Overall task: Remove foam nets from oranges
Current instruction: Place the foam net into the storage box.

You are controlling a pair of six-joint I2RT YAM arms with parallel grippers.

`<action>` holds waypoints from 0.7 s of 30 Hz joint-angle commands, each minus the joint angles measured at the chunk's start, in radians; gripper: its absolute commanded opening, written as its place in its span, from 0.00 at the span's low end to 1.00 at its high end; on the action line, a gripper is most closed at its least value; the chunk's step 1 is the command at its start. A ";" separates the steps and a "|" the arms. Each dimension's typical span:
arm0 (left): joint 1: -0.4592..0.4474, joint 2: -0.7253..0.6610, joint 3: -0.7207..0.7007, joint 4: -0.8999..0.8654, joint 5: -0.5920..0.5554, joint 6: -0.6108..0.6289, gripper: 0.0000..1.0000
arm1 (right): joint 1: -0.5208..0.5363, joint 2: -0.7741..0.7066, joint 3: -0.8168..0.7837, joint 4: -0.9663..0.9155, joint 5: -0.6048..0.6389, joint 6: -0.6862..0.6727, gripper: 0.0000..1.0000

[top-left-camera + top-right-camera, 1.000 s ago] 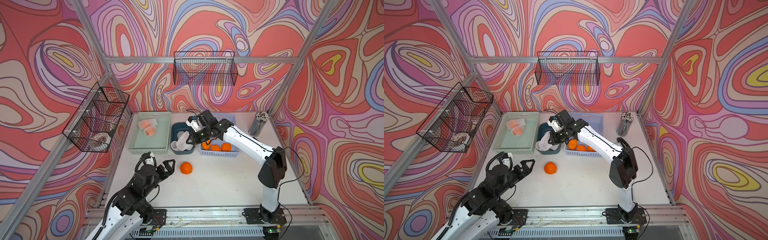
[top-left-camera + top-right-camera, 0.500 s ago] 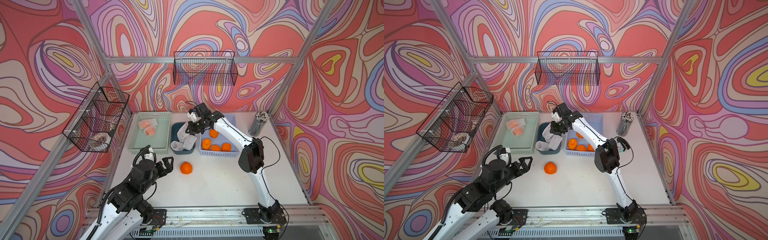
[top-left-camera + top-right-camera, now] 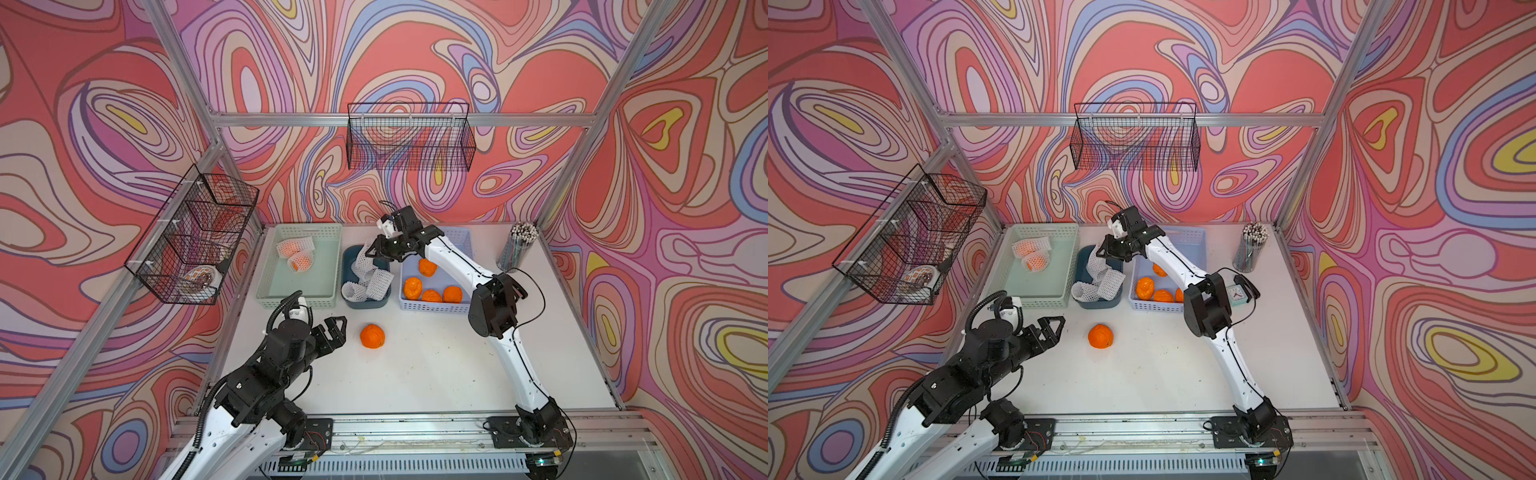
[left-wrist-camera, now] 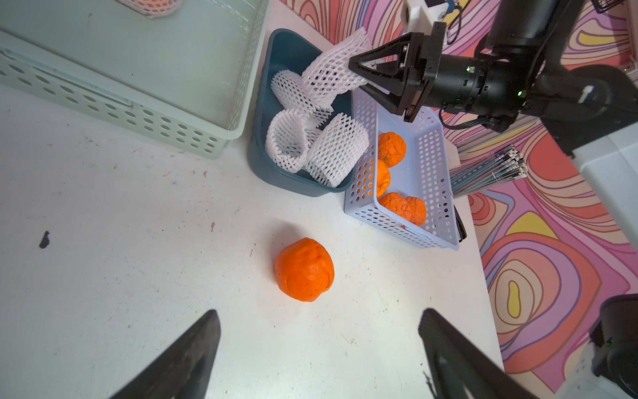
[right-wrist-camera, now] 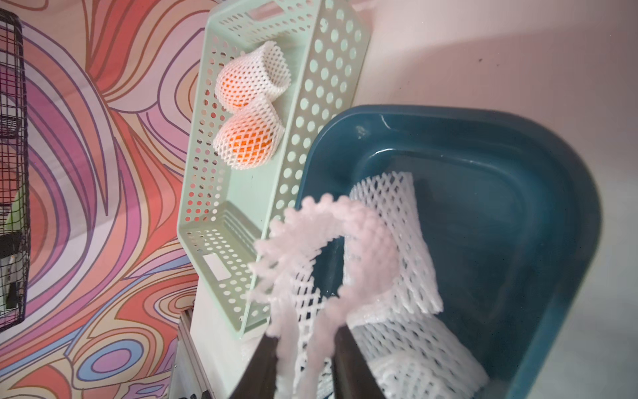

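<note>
**White foam mesh net (image 5: pixel 373 235) slack over the dark blue plastic tub (image 5: pixel 483 114)**

The right gripper (image 5: pixel 305 333) hangs over the tub's far end, fingers parted, with the net loose between them. The springy foam could snag a finger, or bounce off the sleeves (image 4: pixel 286 141) piled in the tub and land outside. In front of the tub, the left gripper (image 4: pixel 317 314) gapes empty near a bare round orange (image 4: pixel 304 269), which a nudge would roll.

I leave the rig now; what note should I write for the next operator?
Left end effector: open, empty, facing the bare orange on the table.
Right end effector: jaws partly open over the blue bin, one foam net between them.
Done: four bare oranges in the lavender basket; loose nets in bin.
To do: two netted oranges in the green basket.
</note>
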 commanded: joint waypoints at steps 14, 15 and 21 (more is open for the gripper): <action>0.007 0.004 -0.003 -0.014 -0.014 -0.023 0.93 | -0.008 -0.204 -0.130 -0.048 -0.023 -0.071 0.81; 0.007 0.006 -0.005 -0.011 -0.013 -0.025 0.93 | -0.008 -0.219 -0.141 -0.052 -0.028 -0.074 0.81; 0.007 0.027 -0.008 0.006 -0.004 -0.025 0.93 | -0.008 -0.319 -0.221 -0.068 -0.036 -0.102 0.85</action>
